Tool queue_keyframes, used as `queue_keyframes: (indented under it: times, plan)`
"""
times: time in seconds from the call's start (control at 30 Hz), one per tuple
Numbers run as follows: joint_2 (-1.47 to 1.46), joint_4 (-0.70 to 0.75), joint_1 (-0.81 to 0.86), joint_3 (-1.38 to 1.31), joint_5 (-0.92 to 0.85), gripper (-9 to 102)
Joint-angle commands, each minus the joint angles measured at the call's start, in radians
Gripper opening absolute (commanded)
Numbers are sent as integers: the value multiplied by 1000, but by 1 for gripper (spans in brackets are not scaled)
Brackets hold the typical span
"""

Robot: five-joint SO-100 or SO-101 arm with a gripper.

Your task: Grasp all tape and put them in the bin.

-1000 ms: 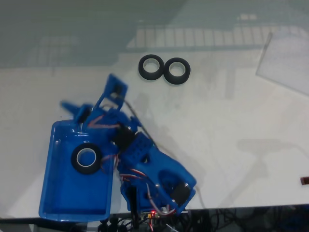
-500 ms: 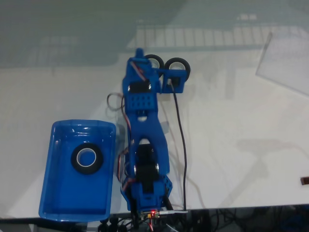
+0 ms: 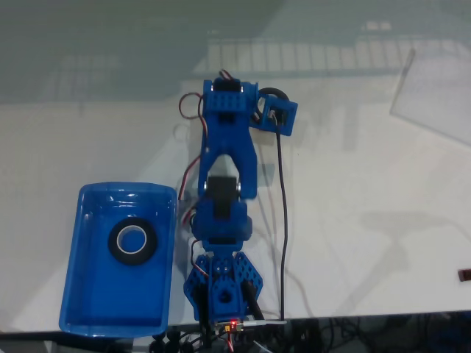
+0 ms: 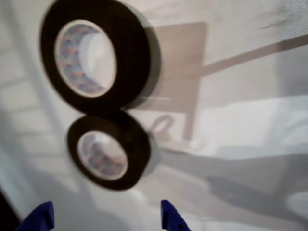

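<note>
Two black tape rolls with pale cores lie touching on the white table in the wrist view, one (image 4: 134, 53) farther and one (image 4: 137, 144) nearer. My gripper (image 4: 103, 221) hangs open above them, its blue fingertips (image 4: 171, 219) at the bottom edge with nothing between them. In the fixed view the blue arm (image 3: 228, 147) stretches to the far side and covers those rolls, except a black arc of tape (image 3: 274, 91) behind the wrist. A third tape roll (image 3: 114, 243) lies flat inside the blue bin (image 3: 110, 294) at the near left.
A translucent sheet (image 3: 438, 88) lies at the far right. A black cable (image 3: 282, 220) runs along the arm's right side down to the base. A small dark object (image 3: 465, 275) sits at the right edge. The table's front edge holds wires.
The arm has swung away from the bin and stretched out to the far side over the two rolls. The roll in the bin has stayed put.
</note>
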Motion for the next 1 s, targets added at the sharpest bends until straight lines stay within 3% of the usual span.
queue_keyframes:
  times: [0.0, 0.83, 0.97]
  plan:
    - [-87, 49, -5, -147, -15, 29]
    - [-460, 186, -46, -420, -87, 25]
    - [-474, 186, -34, -436, -67, 18]
